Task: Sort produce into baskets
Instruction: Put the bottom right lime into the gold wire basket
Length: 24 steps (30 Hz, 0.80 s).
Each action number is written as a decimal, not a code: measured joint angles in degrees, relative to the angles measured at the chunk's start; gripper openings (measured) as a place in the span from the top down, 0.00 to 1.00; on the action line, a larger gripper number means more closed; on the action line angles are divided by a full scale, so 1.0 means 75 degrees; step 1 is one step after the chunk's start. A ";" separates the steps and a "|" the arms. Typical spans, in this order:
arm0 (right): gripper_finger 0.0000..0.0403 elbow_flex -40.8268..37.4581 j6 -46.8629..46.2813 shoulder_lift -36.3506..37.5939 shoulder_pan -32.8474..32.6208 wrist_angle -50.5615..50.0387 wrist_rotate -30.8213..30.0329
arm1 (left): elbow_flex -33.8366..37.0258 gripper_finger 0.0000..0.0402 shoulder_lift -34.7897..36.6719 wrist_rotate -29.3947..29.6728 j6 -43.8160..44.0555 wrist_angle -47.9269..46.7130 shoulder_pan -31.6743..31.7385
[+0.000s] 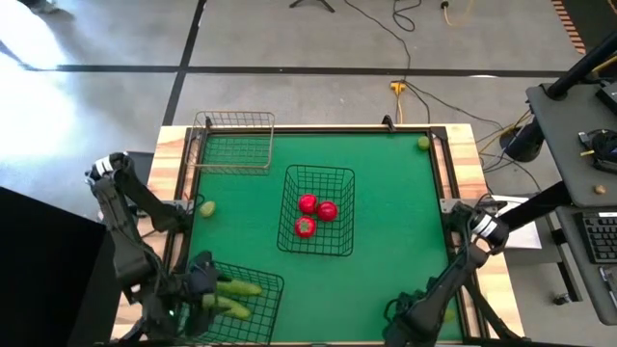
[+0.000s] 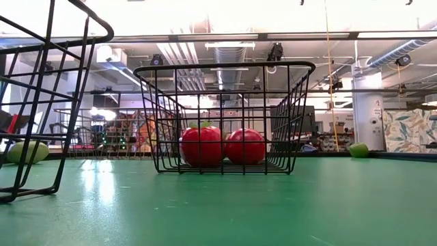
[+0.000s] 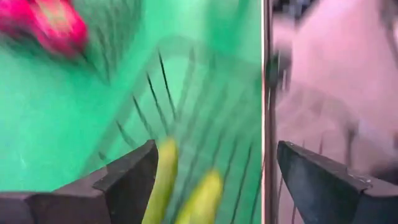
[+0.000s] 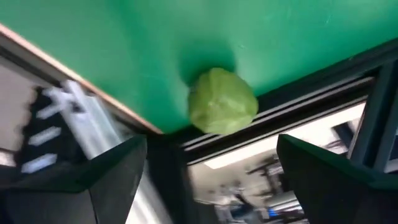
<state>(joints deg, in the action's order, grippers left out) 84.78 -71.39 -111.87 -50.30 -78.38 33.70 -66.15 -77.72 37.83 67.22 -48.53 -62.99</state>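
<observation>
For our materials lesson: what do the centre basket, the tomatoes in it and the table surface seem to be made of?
Centre basket: thin black wire, probably coated metal, judging by its open grid of rods.
Tomatoes: glossy red with bright highlights; possibly plastic, though real fruit cannot be ruled out.
Table surface: a smooth green mat with a slight sheen, framed in pale wood.

The bench (image 1: 386, 202) is flat green, framed by pale wood along its edges. In the middle stands a basket of black wire (image 1: 318, 210) in an open grid, holding three bright red tomatoes (image 1: 316, 214) (one shows a green stem). A second black wire basket (image 1: 249, 301) holds two yellow-green cucumbers (image 1: 233, 297). The third basket (image 1: 234, 141) is paler, brownish metal. The limes are yellow-green: one (image 1: 206, 208) on the green left of the middle basket, one (image 1: 423, 144) at the far corner, one (image 4: 222, 101) dull and dimpled before the dark right hand (image 4: 211, 177).
</observation>
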 joint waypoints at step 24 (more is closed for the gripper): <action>0.28 -0.1856 0.1452 0.0026 -0.1032 0.1745 -0.0564 | -0.2432 0.25 0.0302 0.2488 -0.1226 -0.2335 0.1366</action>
<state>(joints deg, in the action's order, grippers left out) 70.86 -60.50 -111.68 -58.04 -65.30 29.46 -84.39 -75.46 56.49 58.03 -66.05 -52.74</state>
